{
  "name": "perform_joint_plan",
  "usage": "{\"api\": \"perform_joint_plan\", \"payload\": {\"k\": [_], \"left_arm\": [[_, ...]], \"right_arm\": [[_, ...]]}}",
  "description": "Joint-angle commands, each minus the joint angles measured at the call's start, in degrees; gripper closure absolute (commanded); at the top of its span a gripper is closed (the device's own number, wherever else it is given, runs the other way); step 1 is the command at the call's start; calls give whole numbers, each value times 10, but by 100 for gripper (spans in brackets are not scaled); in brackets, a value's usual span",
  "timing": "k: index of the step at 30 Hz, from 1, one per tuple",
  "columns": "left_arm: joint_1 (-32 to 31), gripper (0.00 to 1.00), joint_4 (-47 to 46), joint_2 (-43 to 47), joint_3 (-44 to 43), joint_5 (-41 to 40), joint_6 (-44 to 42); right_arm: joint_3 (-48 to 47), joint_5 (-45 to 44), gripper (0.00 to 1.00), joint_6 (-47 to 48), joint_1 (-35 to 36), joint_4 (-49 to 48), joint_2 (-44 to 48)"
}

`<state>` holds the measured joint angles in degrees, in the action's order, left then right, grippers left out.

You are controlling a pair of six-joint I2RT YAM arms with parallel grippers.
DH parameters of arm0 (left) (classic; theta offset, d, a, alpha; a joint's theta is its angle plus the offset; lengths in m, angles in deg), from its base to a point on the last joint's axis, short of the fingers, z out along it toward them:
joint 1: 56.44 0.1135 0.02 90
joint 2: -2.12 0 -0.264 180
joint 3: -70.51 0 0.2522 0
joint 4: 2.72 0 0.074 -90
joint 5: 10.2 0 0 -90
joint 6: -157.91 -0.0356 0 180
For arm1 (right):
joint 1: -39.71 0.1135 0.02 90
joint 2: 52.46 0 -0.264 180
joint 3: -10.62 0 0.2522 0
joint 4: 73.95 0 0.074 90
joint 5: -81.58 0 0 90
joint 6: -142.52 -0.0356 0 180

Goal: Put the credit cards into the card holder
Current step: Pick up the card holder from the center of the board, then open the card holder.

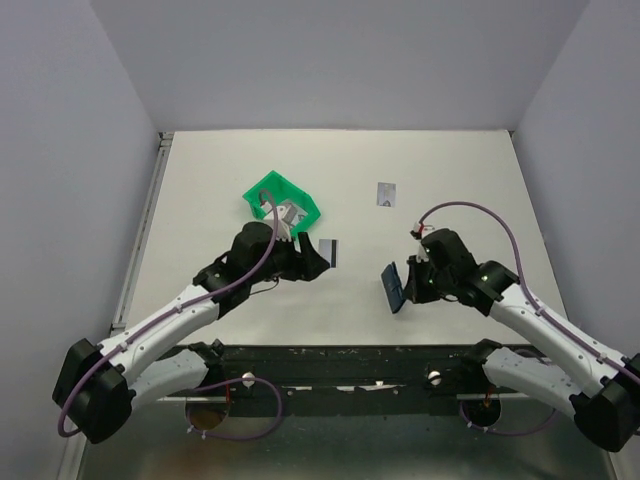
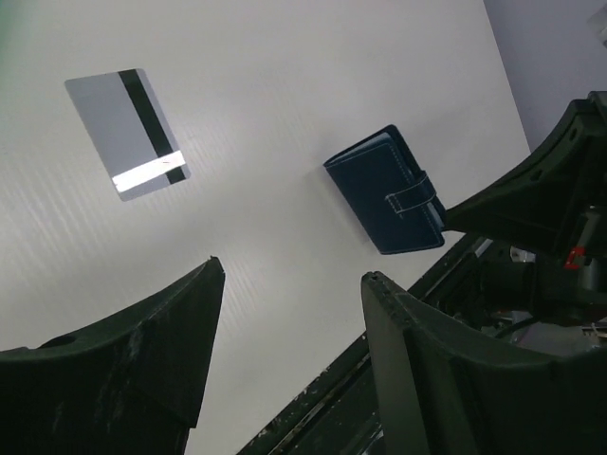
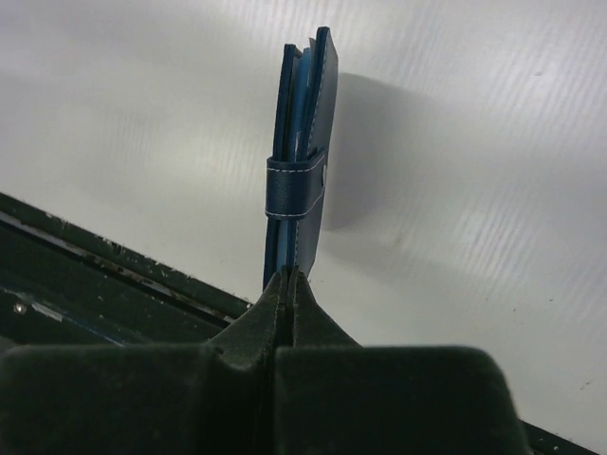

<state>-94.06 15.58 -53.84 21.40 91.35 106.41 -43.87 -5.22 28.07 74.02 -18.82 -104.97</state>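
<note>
The dark navy card holder [image 1: 394, 285] is pinched at its lower edge by my right gripper [image 1: 412, 281] and stands on edge, snap tab fastened, in the right wrist view [image 3: 302, 142]. My right gripper [image 3: 289, 277] is shut on it. A grey credit card with a black stripe [image 1: 329, 250] lies flat just in front of my left gripper [image 1: 312, 260]. In the left wrist view that card [image 2: 128, 133] lies at upper left and the holder [image 2: 387, 188] at right. My left gripper [image 2: 292, 272] is open and empty. A second bluish-grey card [image 1: 386, 194] lies farther back.
A green plastic bin [image 1: 283, 203] sits just behind my left wrist. The dark front rail of the table [image 1: 340, 352] runs close below both grippers. Grey walls enclose the white table [image 1: 450, 170].
</note>
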Motion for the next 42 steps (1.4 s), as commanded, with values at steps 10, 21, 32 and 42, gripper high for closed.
{"api": "perform_joint_plan", "payload": {"k": [10,21,32,42], "left_arm": [[-13,21,83,-182,-221,107,-12],[-13,16,179,-187,-251,152,132],[-8,5,108,-184,-248,174,266],[-8,1,101,-223,-244,224,321]], "right_arm": [[-54,-48,100,62,173,-39,-15],[-87,-209,100,77,220,-18,44],[-117,-233,100,100,254,-9,21],[-117,-289,100,113,302,-20,16]]}}
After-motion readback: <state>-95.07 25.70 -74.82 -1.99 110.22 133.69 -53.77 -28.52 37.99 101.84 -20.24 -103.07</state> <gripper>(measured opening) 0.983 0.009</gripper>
